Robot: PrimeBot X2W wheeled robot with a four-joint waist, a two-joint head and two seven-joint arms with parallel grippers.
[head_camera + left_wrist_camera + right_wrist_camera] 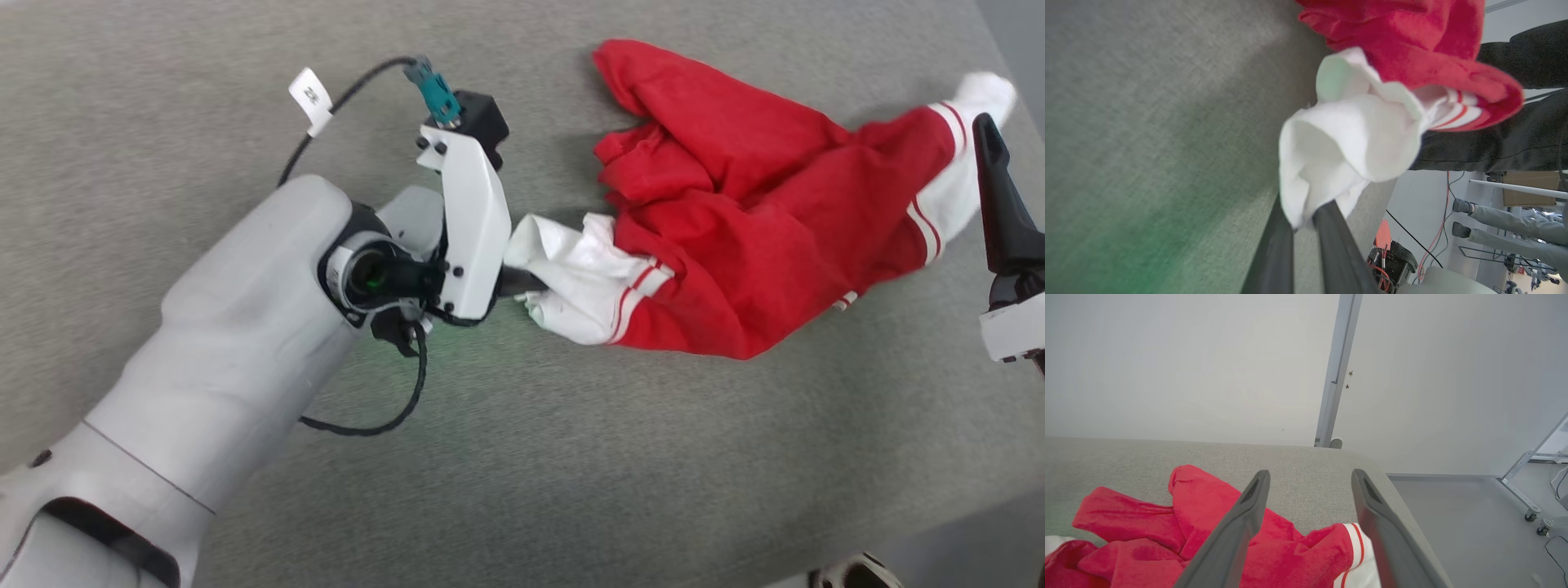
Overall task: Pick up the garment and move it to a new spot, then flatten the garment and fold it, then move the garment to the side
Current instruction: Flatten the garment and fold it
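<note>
**Left gripper pinches the white sleeve**

The grey fabric surface [522,474] spreads beneath both arms; the garment [735,237] lies crumpled between the grippers; the left gripper [1303,222] is clamped on its white sleeve [1355,139]; the right gripper [1310,475] hovers, fingers apart, above the far sleeve [1361,571].

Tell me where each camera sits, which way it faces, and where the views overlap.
Head view: above, looking down at the grey table; shows the left forearm, the left gripper pinching a white sleeve of the T-shirt, and the right gripper at the right edge.
Left wrist view: low, looking along its shut fingers at that sleeve.
Right wrist view: looking across the table to a wall, between open fingers.
All three share the T-shirt and table.
</note>
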